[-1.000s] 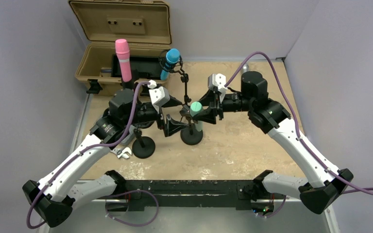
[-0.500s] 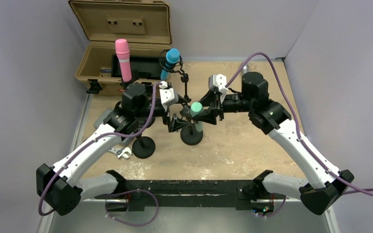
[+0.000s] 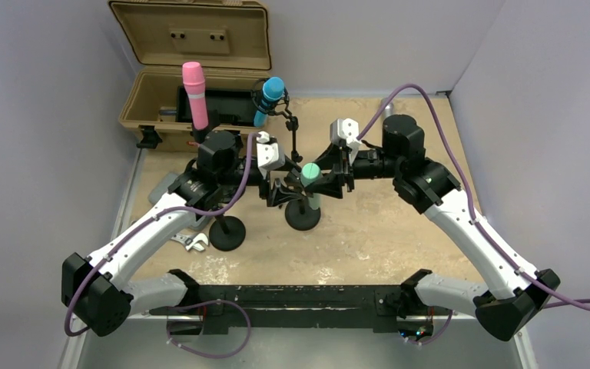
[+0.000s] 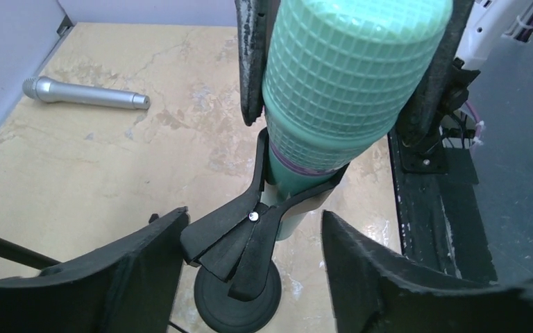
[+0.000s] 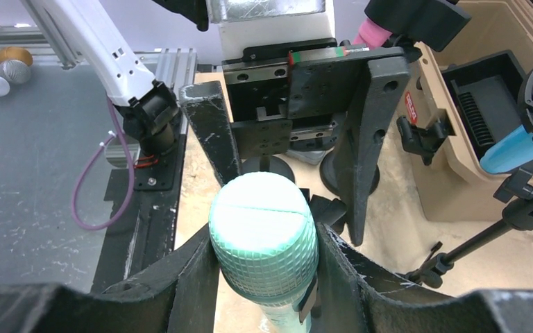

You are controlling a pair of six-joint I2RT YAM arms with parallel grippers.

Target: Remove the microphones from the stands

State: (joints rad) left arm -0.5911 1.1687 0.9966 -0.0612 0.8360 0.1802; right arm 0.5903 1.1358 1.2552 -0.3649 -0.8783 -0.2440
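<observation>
At the middle of the table (image 3: 384, 231), your green microphone (image 3: 310, 172) sits in the clip (image 4: 250, 232) of its stand (image 3: 303, 217). Your right gripper (image 5: 264, 274) pinches the microphone's mesh head, one finger pressed against each side. Your left gripper (image 4: 253, 274) is spread wide, its fingers flanking the clip just below the head. A silver microphone (image 4: 83, 94) lies flat on the table, well apart from the stand.
</observation>
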